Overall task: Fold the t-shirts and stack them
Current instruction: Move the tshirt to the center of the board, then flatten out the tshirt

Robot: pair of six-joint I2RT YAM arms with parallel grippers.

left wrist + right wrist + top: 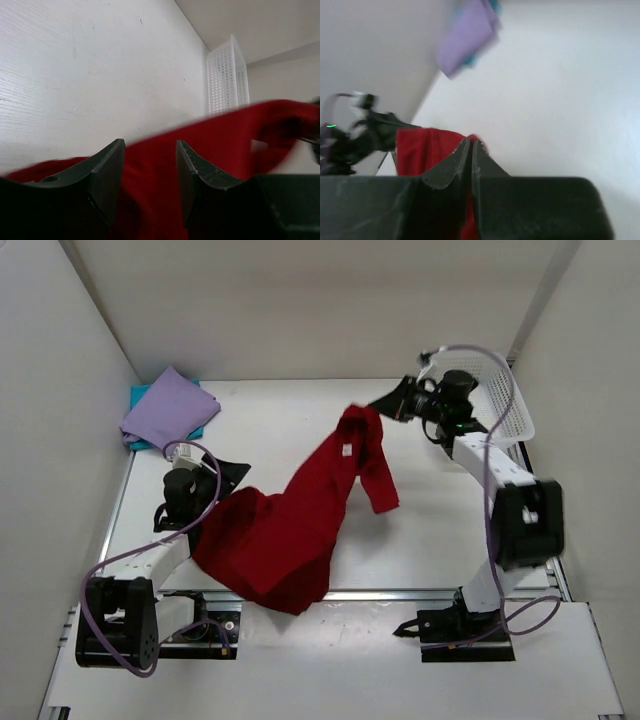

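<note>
One white table. One dark red t-shirt, unfolded, stretched diagonally from near left up to far centre, a sleeve hanging loose. One white mesh basket, far right corner; contents hidden behind the arm. One lavender t-shirt, folded, far left corner, atop teal t-shirt. Right gripper: pinched tight on the red cloth's raised end. Left gripper: fingers apart, red cloth between, possibly untouched.

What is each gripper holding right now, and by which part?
Right gripper is shut on the dark red t-shirt at its raised edge near the collar. Left gripper is open, cloth between its jaws.
</note>
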